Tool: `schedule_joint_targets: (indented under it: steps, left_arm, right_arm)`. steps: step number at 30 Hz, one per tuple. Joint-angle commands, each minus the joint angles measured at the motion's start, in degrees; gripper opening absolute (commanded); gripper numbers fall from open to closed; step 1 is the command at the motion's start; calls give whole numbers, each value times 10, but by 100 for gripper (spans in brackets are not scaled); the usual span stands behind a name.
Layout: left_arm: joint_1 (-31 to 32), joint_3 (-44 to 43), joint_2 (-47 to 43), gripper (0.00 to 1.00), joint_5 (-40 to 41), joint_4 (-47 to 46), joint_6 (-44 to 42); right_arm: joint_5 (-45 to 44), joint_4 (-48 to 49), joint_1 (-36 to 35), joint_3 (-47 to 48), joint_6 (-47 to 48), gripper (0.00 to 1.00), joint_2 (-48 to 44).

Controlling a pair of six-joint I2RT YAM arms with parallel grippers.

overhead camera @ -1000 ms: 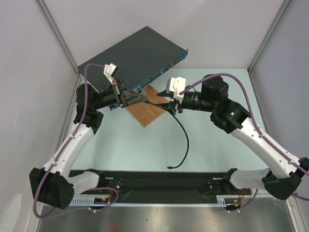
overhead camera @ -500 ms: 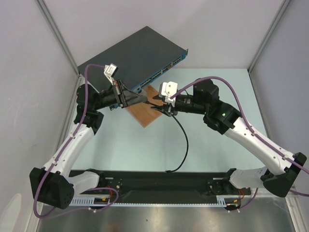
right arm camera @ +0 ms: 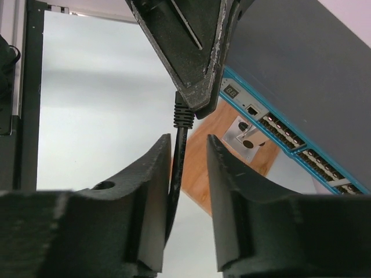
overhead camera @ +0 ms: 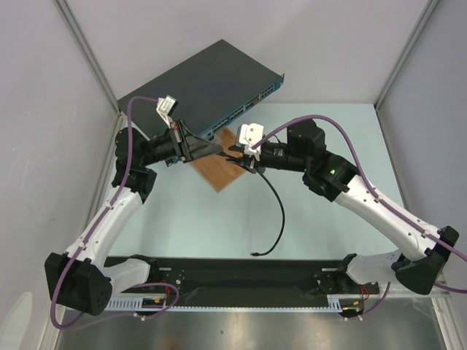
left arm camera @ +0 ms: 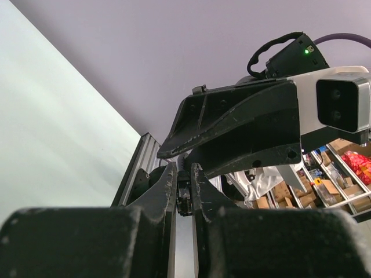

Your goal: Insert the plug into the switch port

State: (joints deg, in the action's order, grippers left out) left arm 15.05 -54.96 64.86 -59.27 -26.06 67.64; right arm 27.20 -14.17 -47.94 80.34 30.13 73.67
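My left gripper (overhead camera: pixel 219 151) is shut on the plug (left arm camera: pixel 184 198), a small black connector pinched between its fingertips, held above the brown board. The plug's rear collar (right arm camera: pixel 182 116) hangs below the left fingers (right arm camera: pixel 191 52) in the right wrist view. My right gripper (overhead camera: pixel 238 156) is open, and its jaws straddle the thin black cable (right arm camera: pixel 177 159) just behind the plug. The cable lies against one finger (right arm camera: pixel 159 174). The switch (overhead camera: pixel 204 80) lies at the back, and its teal port row (right arm camera: pixel 290 138) faces the grippers, a short way off.
A brown wooden board (overhead camera: pixel 222 173) with a grey metal piece (right arm camera: pixel 246 136) lies in front of the switch. The cable (overhead camera: pixel 279 211) trails down across the table to its free end (overhead camera: pixel 255 253) near the front rail. Frame posts stand at the back corners.
My right arm has moved left towards the left gripper, and its open jaws now straddle the cable right behind the plug. The left arm and the plug have stayed still.
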Motion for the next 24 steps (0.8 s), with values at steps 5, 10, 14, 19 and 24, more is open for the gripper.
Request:
schedule_joint_targets:
  steps: [5,10,14,19,24]
  left_arm:
    - [0,6,-3,0,-8,-28,8]
    - [-41,-13,-2,41,9,-1,-20]
    - [-118,-72,2,68,12,-22,-11]
    - [-215,-109,-25,77,20,18,-31]
    - [-307,-67,-98,83,83,127,-87]
  right_arm:
    - [-12,40,-2,-1,3,0,3]
    - [-12,12,0,17,-8,0,9]
    - [-17,-50,12,39,-44,0,24]
    - [-36,-87,27,54,-110,0,40]
    - [-57,-143,43,107,-208,0,81]
